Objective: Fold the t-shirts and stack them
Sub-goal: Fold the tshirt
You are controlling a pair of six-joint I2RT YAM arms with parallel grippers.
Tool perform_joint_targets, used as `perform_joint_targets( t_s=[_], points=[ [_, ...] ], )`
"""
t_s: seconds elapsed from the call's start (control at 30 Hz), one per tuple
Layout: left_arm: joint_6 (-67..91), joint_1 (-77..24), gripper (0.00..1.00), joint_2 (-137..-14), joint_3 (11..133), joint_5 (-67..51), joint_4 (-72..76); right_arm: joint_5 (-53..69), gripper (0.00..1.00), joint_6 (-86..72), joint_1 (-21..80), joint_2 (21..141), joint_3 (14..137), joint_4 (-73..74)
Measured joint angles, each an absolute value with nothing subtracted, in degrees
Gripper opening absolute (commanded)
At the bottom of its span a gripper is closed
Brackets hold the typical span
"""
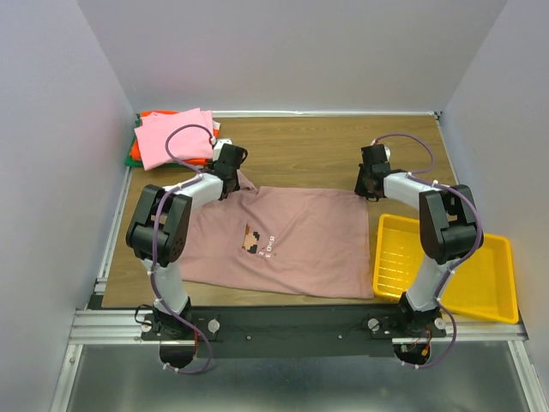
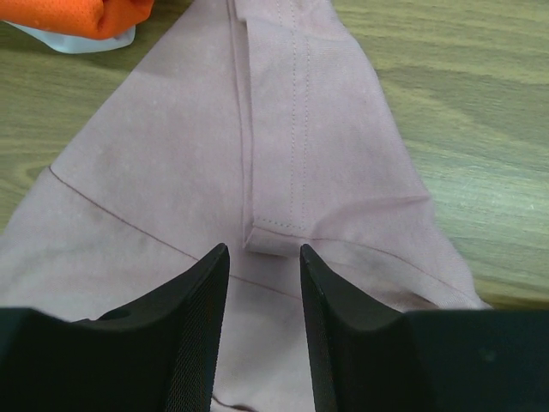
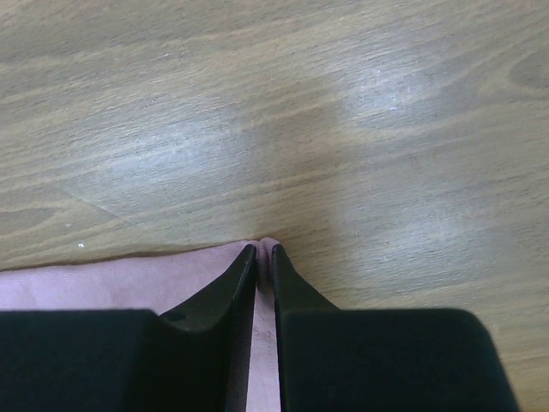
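Observation:
A dusty mauve-pink t-shirt (image 1: 292,240) with a small pixel print lies spread flat on the wooden table. My left gripper (image 1: 235,178) hovers over its far-left sleeve (image 2: 292,129), and in the left wrist view this gripper (image 2: 263,255) is open, with the sleeve's hem just ahead of the fingertips and cloth beneath them. At the shirt's far-right corner my right gripper (image 1: 369,189) is shut, and the right wrist view shows it (image 3: 264,251) pinching that corner of cloth. A stack of folded t-shirts sits at the back left: bright pink (image 1: 171,137) on top, orange-red (image 1: 154,114) and green (image 1: 133,153) under it.
A yellow plastic tray (image 1: 446,266) stands at the right front, beside the mauve shirt's right edge. The orange-red shirt's edge (image 2: 77,15) shows close to the left gripper. Grey walls close in the table on three sides.

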State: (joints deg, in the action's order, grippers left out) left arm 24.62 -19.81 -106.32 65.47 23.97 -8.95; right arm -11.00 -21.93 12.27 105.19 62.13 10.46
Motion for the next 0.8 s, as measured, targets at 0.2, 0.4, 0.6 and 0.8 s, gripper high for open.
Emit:
perform_joint_targets(
  t_s=[0.2, 0.4, 0.6, 0.8],
  points=[
    [24.6, -19.1, 0.42, -107.2, 65.9, 23.8, -9.2, -10.6, 0.19, -21.9, 12.3, 105.1, 62.1, 10.6],
    [24.5, -18.9, 0.36, -107.9, 65.9, 22.7, -9.0, -10.6, 0.19, -21.9, 12.3, 105.1, 62.1, 10.7],
    [24.3, -18.9, 0.22, -108.6, 65.9, 21.6, -8.2, -10.2, 0.19, -21.9, 12.3, 104.8, 61.9, 11.0],
    [24.0, -18.9, 0.0, -108.7, 65.9, 21.2, -7.7, -9.8, 0.19, -21.9, 12.3, 104.6, 61.8, 11.6]
  ],
)
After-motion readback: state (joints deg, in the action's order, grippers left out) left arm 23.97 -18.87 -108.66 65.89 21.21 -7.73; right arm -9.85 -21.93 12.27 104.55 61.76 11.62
